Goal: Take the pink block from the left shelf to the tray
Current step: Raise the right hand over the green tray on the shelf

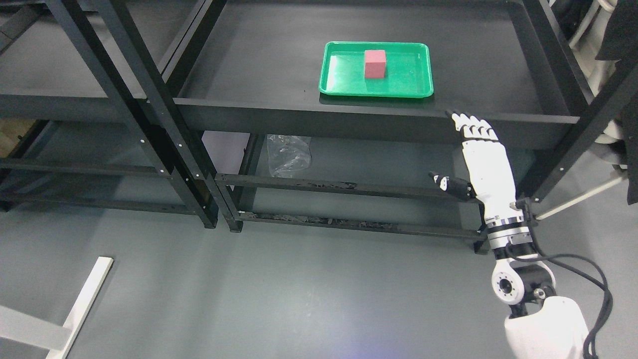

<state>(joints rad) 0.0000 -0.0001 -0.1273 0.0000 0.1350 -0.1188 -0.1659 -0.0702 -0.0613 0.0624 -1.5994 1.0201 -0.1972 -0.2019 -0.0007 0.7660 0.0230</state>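
One right hand (478, 159), fingers extended, holds nothing below the shelf (379, 122).

The right hand (477, 158) is white with black-tipped fingers and a black thumb joint, on a silver-and-black wrist ring, round white elbow joint, and looping black cable (595, 289).

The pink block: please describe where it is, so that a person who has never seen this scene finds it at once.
Look at the right black shelf unit, on its top level. A green tray lies there, and the pink block stands inside it, near the middle. It is the only thing in the tray and the only pink cube in view.
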